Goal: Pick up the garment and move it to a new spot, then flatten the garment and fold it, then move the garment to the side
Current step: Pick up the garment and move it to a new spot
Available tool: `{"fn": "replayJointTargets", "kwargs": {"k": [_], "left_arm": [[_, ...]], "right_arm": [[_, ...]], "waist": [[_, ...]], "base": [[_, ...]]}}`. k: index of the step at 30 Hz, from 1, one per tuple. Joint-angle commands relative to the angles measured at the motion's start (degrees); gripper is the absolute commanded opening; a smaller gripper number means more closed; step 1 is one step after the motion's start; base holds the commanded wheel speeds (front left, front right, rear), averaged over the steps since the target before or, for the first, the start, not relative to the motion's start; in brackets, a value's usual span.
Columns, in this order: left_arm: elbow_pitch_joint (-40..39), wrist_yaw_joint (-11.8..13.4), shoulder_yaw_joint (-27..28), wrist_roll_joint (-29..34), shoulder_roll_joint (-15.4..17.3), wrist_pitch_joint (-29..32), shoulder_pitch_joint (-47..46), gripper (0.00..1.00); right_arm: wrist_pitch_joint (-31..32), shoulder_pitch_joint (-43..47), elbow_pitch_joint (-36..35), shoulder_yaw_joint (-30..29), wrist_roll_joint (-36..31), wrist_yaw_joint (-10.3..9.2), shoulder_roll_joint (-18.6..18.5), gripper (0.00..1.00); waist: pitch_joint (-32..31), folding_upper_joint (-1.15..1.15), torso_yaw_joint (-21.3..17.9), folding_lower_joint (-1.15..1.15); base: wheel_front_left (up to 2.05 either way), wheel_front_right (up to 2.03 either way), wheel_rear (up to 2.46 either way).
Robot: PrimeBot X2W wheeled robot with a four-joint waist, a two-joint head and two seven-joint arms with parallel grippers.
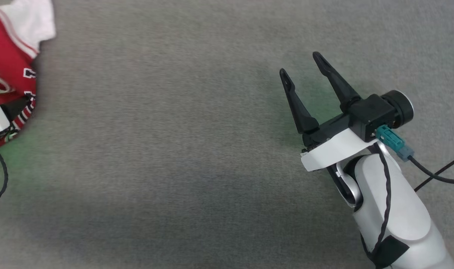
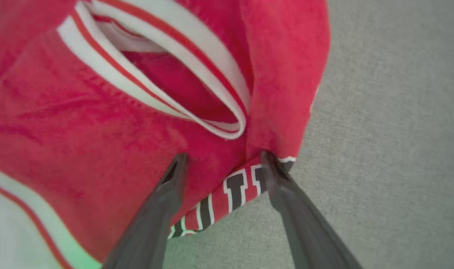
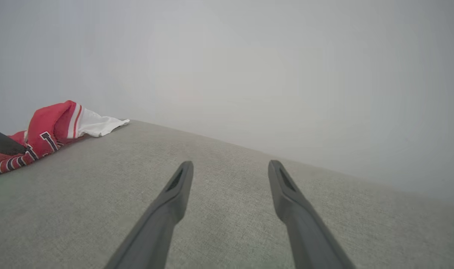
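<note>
Left gripper (image 2: 223, 157): jaws spread wide over the grey cloth surface (image 2: 391, 112), tips straddling the crumpled red shirt (image 2: 81, 130), nothing pinched yet. Right gripper (image 1: 301, 64): also wide and empty, with the shirt far to its left. Judgement: the shirt is light and limp and will sag and bunch. Pinch the layered lettered edge (image 2: 234, 188) lying between the left tips.

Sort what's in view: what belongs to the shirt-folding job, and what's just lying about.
Job:
- garment, bunched up
- left gripper, jaws open at its striped hem
- right gripper, jaws open over bare surface

Lying about:
- grey fabric surface
- black cable by the right arm
</note>
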Motion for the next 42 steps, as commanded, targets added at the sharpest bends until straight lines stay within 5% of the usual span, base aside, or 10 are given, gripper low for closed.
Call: {"fn": "replayJointTargets", "kwargs": {"k": [1, 11, 13, 22, 33, 42], "left_arm": [[0.3, 0.1, -0.3, -0.9, 0.4, 0.0, 0.0, 1.0], [2.2, 0.0, -3.5, -6.3, 1.1, 0.6, 2.2, 0.97], [0.9, 0.0, -4.5, -7.3, 1.6, -0.5, 2.6, 0.0], [-0.1, 0.0, -6.5, -9.9, 2.9, -6.1, 2.1, 0.0], [-1.3, 0.0, -11.5, -7.8, 5.6, -20.3, -1.2, 0.0], [-13.8, 0.0, -19.6, -9.4, 6.8, -26.1, -2.2, 0.0]], "right_arm": [[0.2, -0.6, -0.6, 0.1, -0.3, -0.01, -0.1, 1.0], [2.4, -0.8, -5.5, 1.0, -2.0, 0.0, 0.0, 1.0], [2.9, -0.8, -6.5, 1.3, -2.2, -0.01, -0.1, 1.0], [4.5, 0.3, -9.9, 1.2, -2.2, -0.01, -0.7, 1.0], [4.6, 2.7, -10.6, 0.8, -1.1, -0.01, -1.1, 1.0], [3.5, 5.5, -10.4, -2.2, 0.0, -0.01, -0.6, 1.0]], "waist": [[1.9, 0.0, -1.8, 0.0], [3.3, 0.0, -3.4, 0.0], [3.2, 0.0, -3.5, 0.0], [2.3, 0.0, -3.0, 0.0], [-3.1, 0.0, -0.4, 0.0], [-8.9, 0.0, 1.1, 0.0]], "base": [[0.0, 0.0, 0.0], [0.0, 0.0, 0.0], [0.0, 0.0, 0.0], [0.0, 0.0, 0.0], [0.0, 0.0, 0.0], [0.0, 0.0, 0.0]]}}
